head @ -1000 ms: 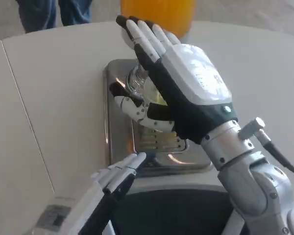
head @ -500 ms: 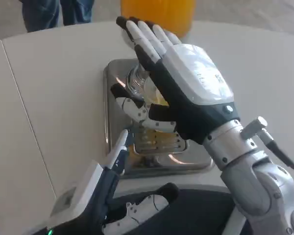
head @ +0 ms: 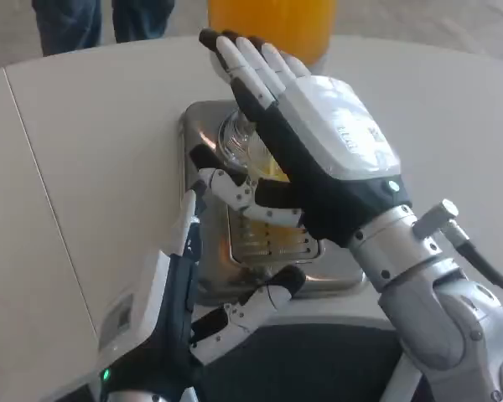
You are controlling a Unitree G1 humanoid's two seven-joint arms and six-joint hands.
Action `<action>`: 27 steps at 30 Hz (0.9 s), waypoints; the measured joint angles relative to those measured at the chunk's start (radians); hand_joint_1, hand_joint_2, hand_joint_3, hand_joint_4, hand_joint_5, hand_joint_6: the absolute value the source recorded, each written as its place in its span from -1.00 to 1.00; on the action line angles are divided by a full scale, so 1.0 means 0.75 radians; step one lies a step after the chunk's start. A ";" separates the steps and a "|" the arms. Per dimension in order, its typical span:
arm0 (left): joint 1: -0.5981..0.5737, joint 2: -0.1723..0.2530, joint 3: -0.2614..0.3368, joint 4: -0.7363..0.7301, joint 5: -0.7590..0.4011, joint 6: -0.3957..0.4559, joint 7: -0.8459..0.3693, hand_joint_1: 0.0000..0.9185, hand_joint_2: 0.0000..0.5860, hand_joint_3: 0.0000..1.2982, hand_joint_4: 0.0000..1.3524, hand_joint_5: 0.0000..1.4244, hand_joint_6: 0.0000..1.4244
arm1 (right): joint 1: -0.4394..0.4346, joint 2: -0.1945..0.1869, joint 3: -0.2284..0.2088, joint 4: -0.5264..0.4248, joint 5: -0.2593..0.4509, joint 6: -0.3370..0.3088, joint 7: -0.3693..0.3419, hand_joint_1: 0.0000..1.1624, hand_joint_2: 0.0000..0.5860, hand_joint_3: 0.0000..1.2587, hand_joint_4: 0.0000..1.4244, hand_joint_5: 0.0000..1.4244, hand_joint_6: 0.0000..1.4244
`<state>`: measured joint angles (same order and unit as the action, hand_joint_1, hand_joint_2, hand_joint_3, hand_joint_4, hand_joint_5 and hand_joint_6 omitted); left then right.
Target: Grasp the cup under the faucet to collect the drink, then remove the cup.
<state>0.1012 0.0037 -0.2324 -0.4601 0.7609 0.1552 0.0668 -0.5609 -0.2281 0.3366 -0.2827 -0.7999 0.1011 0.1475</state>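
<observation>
A square silver metal drip tray (head: pixel 203 251) sits at the centre of the frame on the white round table (head: pixel 101 151), with bare tabletop to its left and upper right. On the tray stands a clear glass cup (head: pixel 235 142) holding a little yellow drink, just below the orange juice dispenser tank (head: pixel 270 21) at the top edge. The right hand (head: pixel 306 146) reaches in from the lower right and covers the cup's right side, its fingers straight and close together and the thumb crossing the view of the cup's near side; whether it truly grips cannot be told. The left hand (head: pixel 180 293) rises at the lower left, fingers parted and holding nothing, fingertips over the tray's left rim.
</observation>
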 measured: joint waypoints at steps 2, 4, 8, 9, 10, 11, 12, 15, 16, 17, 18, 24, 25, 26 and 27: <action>-0.024 -0.028 -0.023 0.028 0.010 0.018 0.039 -0.54 -0.83 -1.00 -1.00 -0.80 -0.59 | 0.000 0.000 0.000 -0.004 0.000 0.003 0.005 -0.27 0.62 -1.00 -1.00 -1.00 -1.00; -0.050 -0.046 -0.044 0.055 0.038 0.030 0.065 -0.53 -0.83 -1.00 -1.00 -0.80 -0.59 | 0.000 0.000 0.000 -0.008 0.000 0.004 0.010 -0.26 0.62 -1.00 -1.00 -1.00 -1.00; -0.106 -0.064 -0.050 0.121 0.042 0.063 0.113 -0.52 -0.84 -1.00 -1.00 -0.80 -0.59 | 0.002 -0.002 -0.001 -0.014 0.000 0.007 0.019 -0.26 0.62 -1.00 -1.00 -1.00 -1.00; -0.112 -0.064 -0.050 0.129 0.042 0.067 0.117 -0.52 -0.84 -1.00 -1.00 -0.80 -0.59 | 0.002 -0.002 -0.001 -0.016 0.000 0.008 0.020 -0.26 0.62 -1.00 -1.00 -1.00 -1.00; -0.121 -0.064 -0.050 0.138 0.042 0.072 0.122 -0.52 -0.84 -1.00 -1.00 -0.80 -0.59 | 0.003 -0.003 -0.001 -0.022 0.000 0.010 0.024 -0.26 0.62 -1.00 -1.00 -1.00 -1.00; -0.138 -0.064 -0.050 0.154 0.041 0.079 0.130 -0.52 -0.84 -1.00 -1.00 -0.80 -0.59 | 0.005 -0.005 -0.003 -0.031 0.000 0.016 0.032 -0.26 0.62 -1.00 -1.00 -1.00 -1.00; -0.147 -0.064 -0.050 0.161 0.040 0.085 0.134 -0.52 -0.83 -1.00 -1.00 -0.80 -0.59 | 0.006 -0.006 -0.003 -0.035 0.000 0.017 0.036 -0.26 0.62 -1.00 -1.00 -1.00 -1.00; -0.166 -0.063 -0.057 0.182 0.035 0.095 0.147 -0.53 -0.83 -1.00 -1.00 -0.79 -0.59 | 0.014 -0.010 -0.008 -0.055 0.000 0.024 0.046 -0.26 0.62 -1.00 -1.00 -1.00 -1.00; -0.168 -0.063 -0.058 0.184 0.035 0.097 0.147 -0.53 -0.83 -1.00 -1.00 -0.79 -0.59 | 0.015 -0.010 -0.008 -0.057 -0.001 0.024 0.047 -0.26 0.63 -1.00 -1.00 -1.00 -1.00; -0.177 -0.061 -0.066 0.193 0.034 0.101 0.148 -0.53 -0.83 -1.00 -1.00 -0.79 -0.59 | 0.031 -0.012 -0.016 -0.091 -0.005 0.037 0.057 -0.25 0.62 -1.00 -1.00 -1.00 -1.00; -0.180 -0.061 -0.068 0.196 0.034 0.103 0.149 -0.53 -0.83 -1.00 -1.00 -0.79 -0.59 | 0.037 -0.013 -0.018 -0.103 -0.007 0.041 0.060 -0.25 0.63 -1.00 -1.00 -1.00 -1.00; -0.208 -0.057 -0.075 0.216 0.001 0.110 0.160 -0.54 -0.83 -1.00 -1.00 -0.78 -0.58 | 0.120 -0.009 -0.031 -0.249 -0.046 0.105 0.103 -0.23 0.63 -1.00 -1.00 -1.00 -1.00; -0.210 -0.057 -0.076 0.220 -0.002 0.111 0.162 -0.54 -0.83 -1.00 -1.00 -0.78 -0.58 | 0.131 -0.008 -0.034 -0.265 -0.052 0.111 0.105 -0.21 0.67 -1.00 -1.00 -1.00 -1.00; -0.216 -0.057 -0.077 0.226 -0.006 0.112 0.163 -0.54 -0.83 -1.00 -1.00 -0.78 -0.58 | 0.150 -0.005 -0.040 -0.289 -0.056 0.123 0.112 -0.17 0.63 -1.00 -1.00 -1.00 -1.00; -0.220 -0.056 -0.077 0.230 -0.007 0.113 0.163 -0.54 -0.83 -1.00 -1.00 -0.77 -0.57 | 0.171 -0.003 -0.047 -0.314 -0.060 0.132 0.114 -0.17 0.63 -1.00 -1.00 -1.00 -1.00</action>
<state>-0.0641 -0.0386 -0.2901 -0.2877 0.7554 0.2398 0.1892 -0.4330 -0.2302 0.3017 -0.5182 -0.8452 0.2003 0.2333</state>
